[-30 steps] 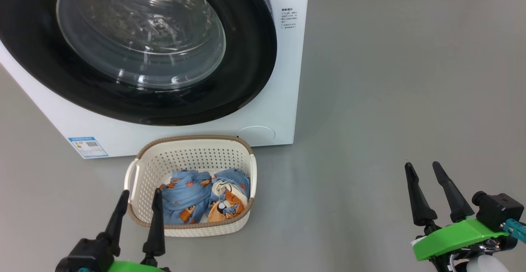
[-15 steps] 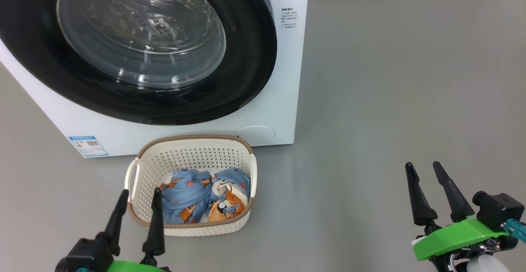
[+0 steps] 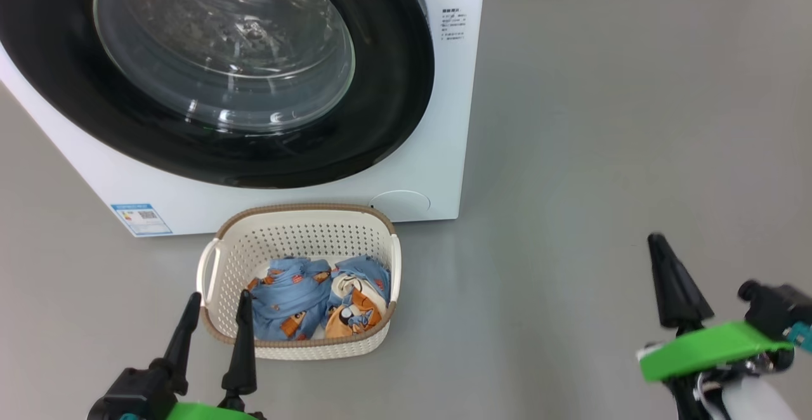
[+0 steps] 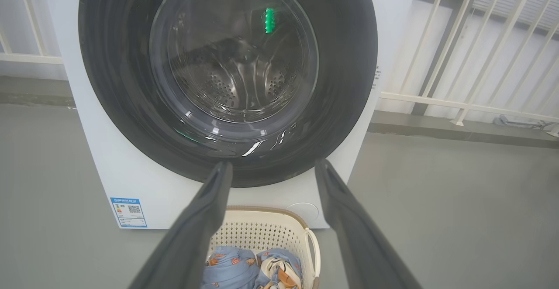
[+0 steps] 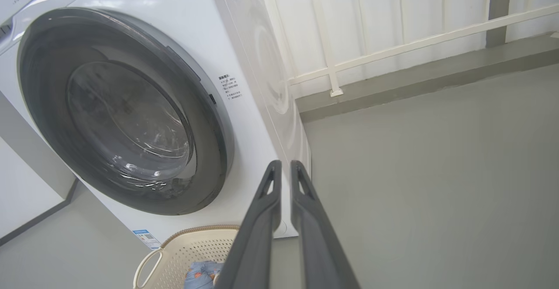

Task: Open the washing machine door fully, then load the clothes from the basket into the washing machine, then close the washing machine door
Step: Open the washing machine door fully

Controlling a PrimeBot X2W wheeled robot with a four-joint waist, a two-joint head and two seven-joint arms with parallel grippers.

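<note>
The washing machine (image 3: 444, 153) stands white at the upper left, and its door (image 3: 222, 52), black rim around bulging glass, lies shut flat against the front. The cream basket (image 3: 304, 209) sits on the floor right in front, holding the light-blue printed clothes (image 3: 317, 302). My left gripper (image 3: 219, 295) is open over the basket's near-left corner, with nothing between its fingers. My right gripper (image 3: 656, 239) hovers over bare floor far to the right, its fingers drawn together on nothing. The right wrist view shows the right gripper (image 5: 285, 163) nearly closed and pointing at the machine's right front corner.
Bare grey floor (image 3: 602, 122) spreads to the right of the machine. Behind it run a low kerb (image 5: 415, 79) and a white railing (image 4: 458, 62). A blue label (image 3: 141, 217) marks the machine's lower left corner.
My right gripper's fingers have closed together, and that gripper has shifted a little up and to the right. The head camera has moved slightly. The left gripper, basket and door are unchanged.
</note>
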